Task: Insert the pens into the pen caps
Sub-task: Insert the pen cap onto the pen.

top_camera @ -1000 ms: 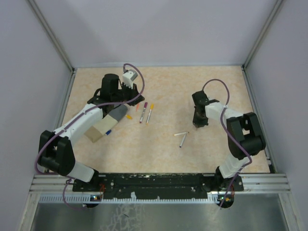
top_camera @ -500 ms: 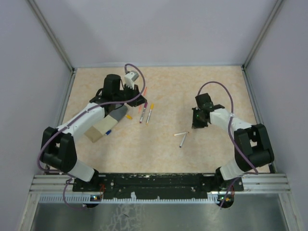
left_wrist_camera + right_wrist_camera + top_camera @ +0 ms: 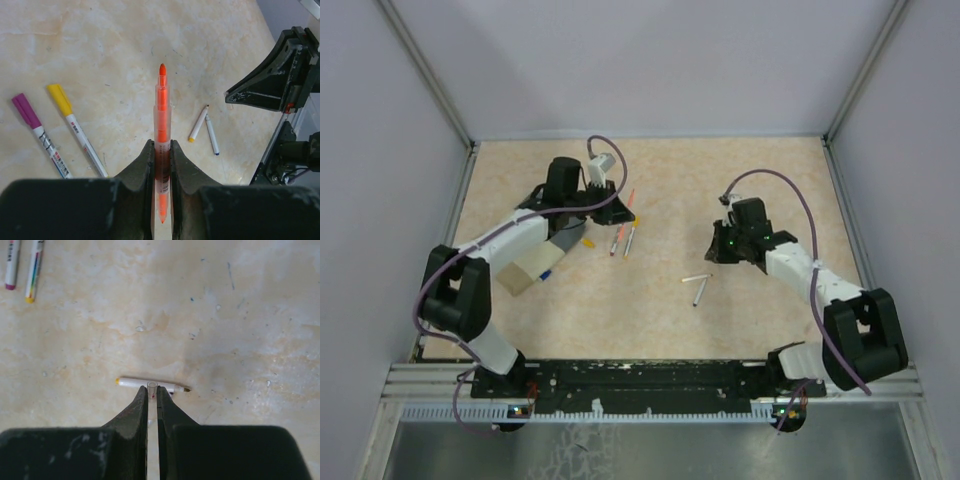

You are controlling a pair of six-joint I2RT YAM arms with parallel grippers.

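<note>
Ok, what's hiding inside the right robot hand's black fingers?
The right gripper is shut on a thin clear plastic tube with a red speck. Only its tip pokes out; the black fingers cover the rest, so its length is hidden.

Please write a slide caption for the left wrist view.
Left claw grips an uncapped orange pen; a magenta-capped pen and a yellow-capped pen lie nearby on the table.

Orange pen [image 3: 162,120] in fingers [image 3: 140,170]; 2 capped pens [image 3: 80,135] parallel; 2 uncapped pens [image 3: 199,123] form V
</note>
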